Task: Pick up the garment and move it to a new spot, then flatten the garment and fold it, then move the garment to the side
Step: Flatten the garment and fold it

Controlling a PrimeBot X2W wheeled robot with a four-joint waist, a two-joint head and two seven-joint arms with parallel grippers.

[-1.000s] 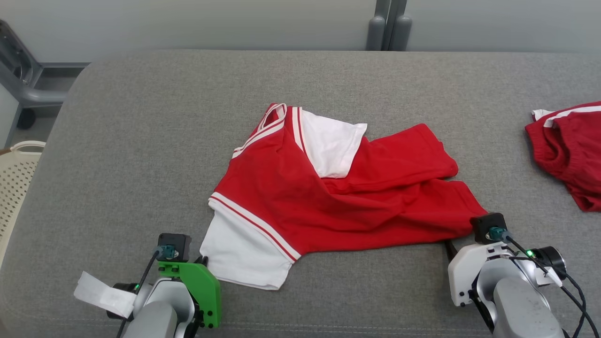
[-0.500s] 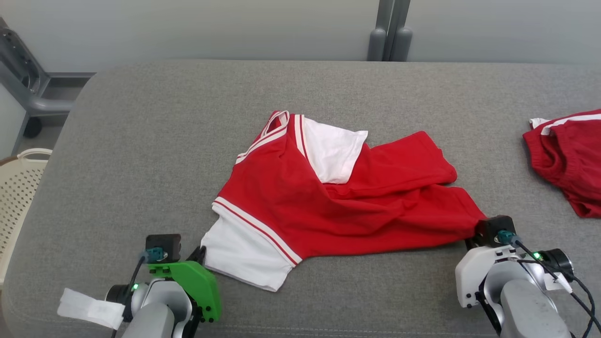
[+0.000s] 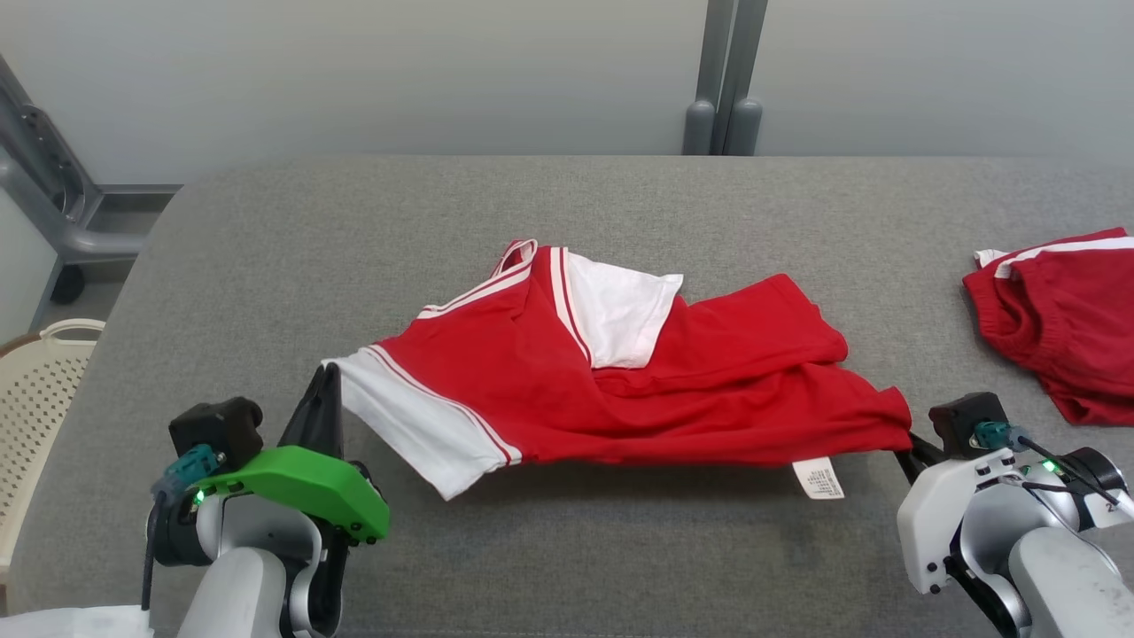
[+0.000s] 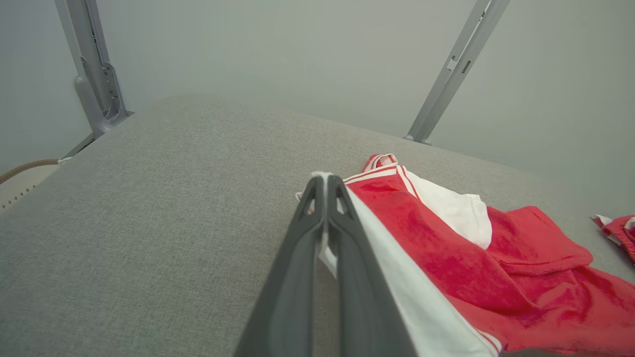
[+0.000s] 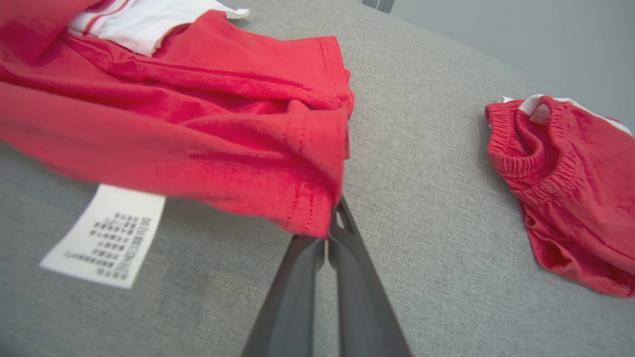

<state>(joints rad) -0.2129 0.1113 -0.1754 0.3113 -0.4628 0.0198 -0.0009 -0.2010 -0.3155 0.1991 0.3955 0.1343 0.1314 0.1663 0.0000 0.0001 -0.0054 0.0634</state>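
The garment [image 3: 620, 381] is a red shirt with white sleeves and white stripes, crumpled across the middle of the grey padded table [image 3: 567, 221]. My left gripper [image 3: 330, 377] is shut on the edge of its white sleeve [image 4: 377, 248] at the left, lifting it. At the right, my right gripper [image 3: 905, 439] is shut on the red hem corner [image 5: 317, 198], also raised off the surface. A white care label [image 3: 824, 478] hangs under the lifted hem [image 5: 106, 235].
A second red garment [image 3: 1054, 319] with an elastic waistband [image 5: 526, 148] lies bunched at the table's right edge. A cream perforated basket [image 3: 35, 399] stands off the table's left side. Grey metal posts [image 3: 719, 80] rise behind the far edge.
The right gripper closed on the hem corner. Both grippers rose and drew apart, lifting and stretching the shirt's near edge so the care label hangs free. The head camera tilted, shifting the whole picture down.
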